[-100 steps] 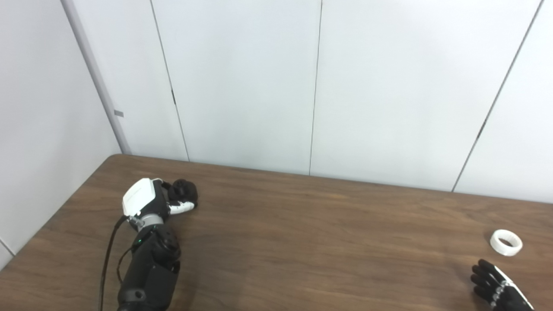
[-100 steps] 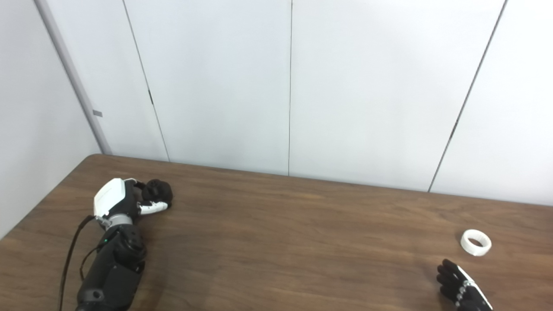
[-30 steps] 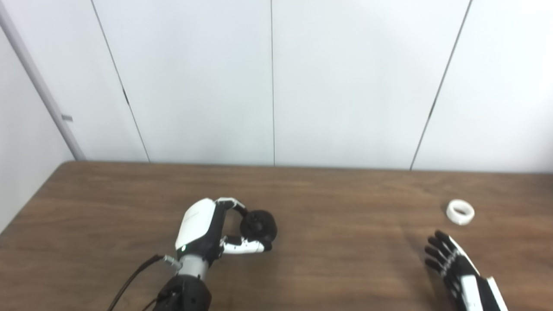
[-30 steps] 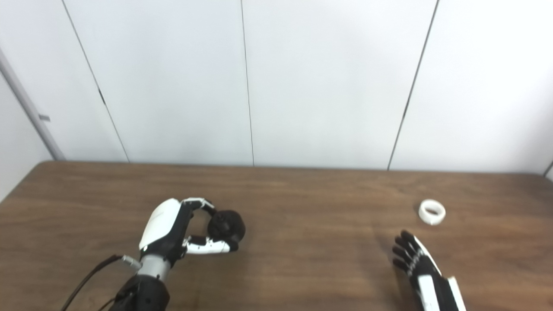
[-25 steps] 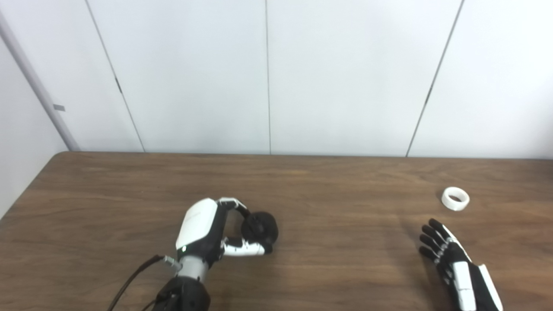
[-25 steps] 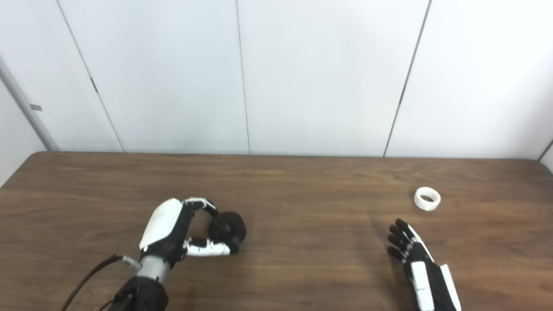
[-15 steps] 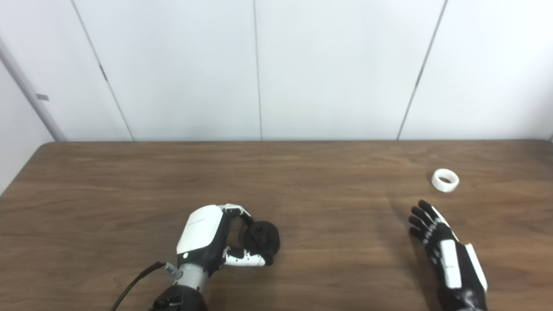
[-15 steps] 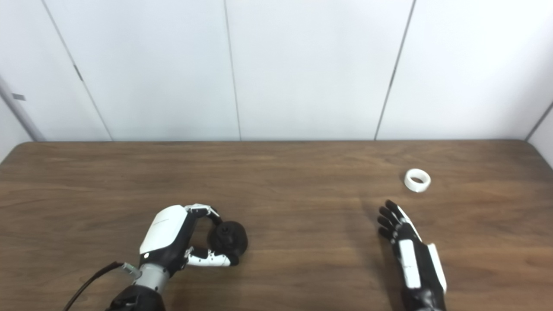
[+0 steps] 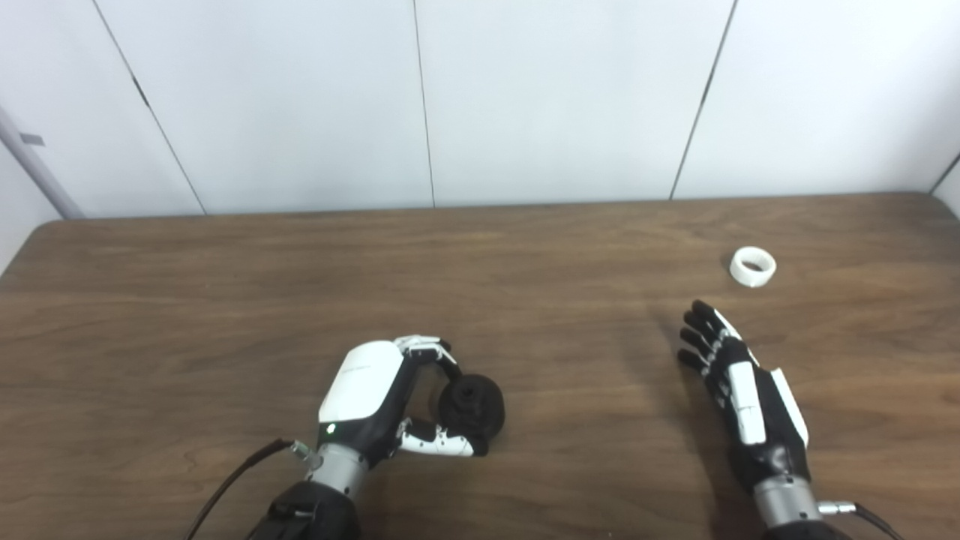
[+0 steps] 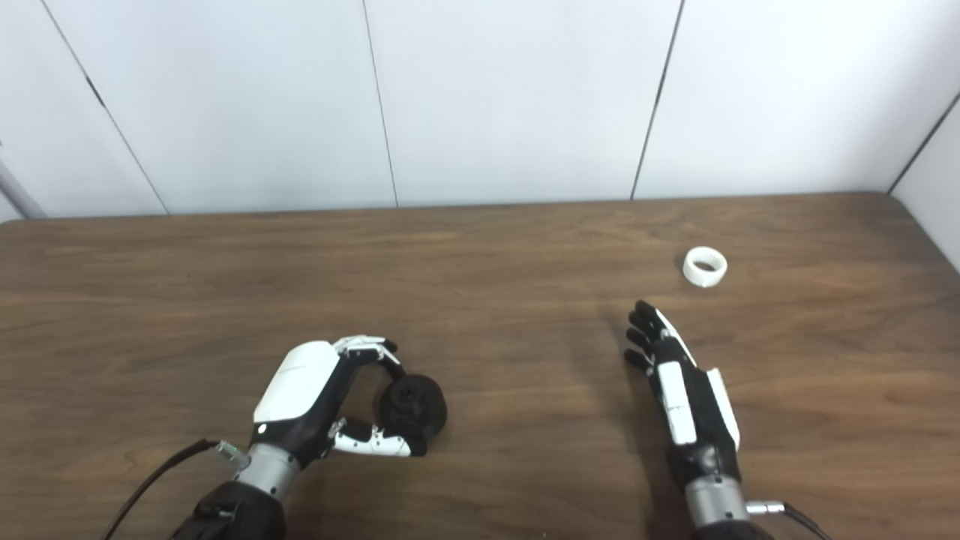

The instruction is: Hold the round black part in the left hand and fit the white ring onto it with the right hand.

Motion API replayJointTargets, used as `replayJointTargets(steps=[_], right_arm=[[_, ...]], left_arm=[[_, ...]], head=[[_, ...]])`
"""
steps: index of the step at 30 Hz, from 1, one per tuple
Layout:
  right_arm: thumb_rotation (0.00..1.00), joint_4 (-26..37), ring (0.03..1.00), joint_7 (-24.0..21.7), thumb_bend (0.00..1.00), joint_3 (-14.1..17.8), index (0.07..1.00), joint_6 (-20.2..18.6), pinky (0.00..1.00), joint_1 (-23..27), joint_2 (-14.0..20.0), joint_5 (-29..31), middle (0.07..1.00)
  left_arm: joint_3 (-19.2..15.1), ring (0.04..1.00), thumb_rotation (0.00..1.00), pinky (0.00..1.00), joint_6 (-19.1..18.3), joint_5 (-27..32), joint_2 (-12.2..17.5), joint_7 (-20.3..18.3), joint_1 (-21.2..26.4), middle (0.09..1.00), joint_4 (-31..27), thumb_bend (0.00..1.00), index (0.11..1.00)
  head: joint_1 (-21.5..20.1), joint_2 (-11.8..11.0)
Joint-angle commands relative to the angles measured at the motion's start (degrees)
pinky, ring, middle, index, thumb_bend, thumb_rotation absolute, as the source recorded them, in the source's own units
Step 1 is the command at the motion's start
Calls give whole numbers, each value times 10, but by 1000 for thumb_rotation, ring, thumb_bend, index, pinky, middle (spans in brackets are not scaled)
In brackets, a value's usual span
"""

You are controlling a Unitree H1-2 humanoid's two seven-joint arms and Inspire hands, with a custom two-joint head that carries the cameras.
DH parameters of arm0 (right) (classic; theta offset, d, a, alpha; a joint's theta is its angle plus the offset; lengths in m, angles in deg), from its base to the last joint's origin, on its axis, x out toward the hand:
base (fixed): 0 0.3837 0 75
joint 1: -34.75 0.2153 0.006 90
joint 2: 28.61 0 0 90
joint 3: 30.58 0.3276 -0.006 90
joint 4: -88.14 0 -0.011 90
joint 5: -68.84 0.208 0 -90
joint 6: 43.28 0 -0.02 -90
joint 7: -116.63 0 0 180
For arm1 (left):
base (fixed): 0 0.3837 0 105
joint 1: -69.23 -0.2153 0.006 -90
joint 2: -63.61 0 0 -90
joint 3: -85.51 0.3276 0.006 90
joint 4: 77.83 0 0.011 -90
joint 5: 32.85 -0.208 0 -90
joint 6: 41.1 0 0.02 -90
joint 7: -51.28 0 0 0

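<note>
The right hand (image 9: 739, 382) is still short of the white ring (image 9: 752, 267) on the surface (image 9: 225, 300), fingers apart, empty. Left hand (image 9: 375, 401) grips the black part (image 9: 472, 401). The ring looks light and stiff; pinch its rim.

The left hand (image 9: 375, 394) carried the black part (image 9: 471, 403) toward the table's middle.

A counter (image 9: 525, 255) spans the view, with a panelled wall (image 9: 525, 97) behind its far edge. Toward the near left, the left hand (image 9: 375, 401) grips a round part (image 9: 471, 403) just to its right. Toward the near right, the right hand (image 9: 739, 379) is stretched flat. A ring (image 9: 752, 266) lies on the counter beyond that hand, a little right, apart from its fingertips.
</note>
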Motion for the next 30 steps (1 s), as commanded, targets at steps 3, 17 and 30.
replayJointTargets(steps=[3, 17, 30], right_arm=[[1000, 24, 901, -1, 677, 1, 909, -2, 848, 2, 4, -4, 907], [1000, 54, 904, -4, 629, 20, 902, -47, 876, 43, 43, -28, 915], [823, 78, 891, 0, 660, 44, 889, -100, 838, 86, 126, -95, 915]], left_arm=[[7, 846, 46, 793, 33, 5, 8, -4, -7, 788, 12, 517, 488], [17, 851, 46, 847, 75, -13, -3, 14, -13, 794, 50, 515, 489], [21, 841, 47, 831, 82, -29, -12, 25, -11, 790, 68, 515, 489]], head=[[-3, 2], [-26, -1], [-44, -11]])
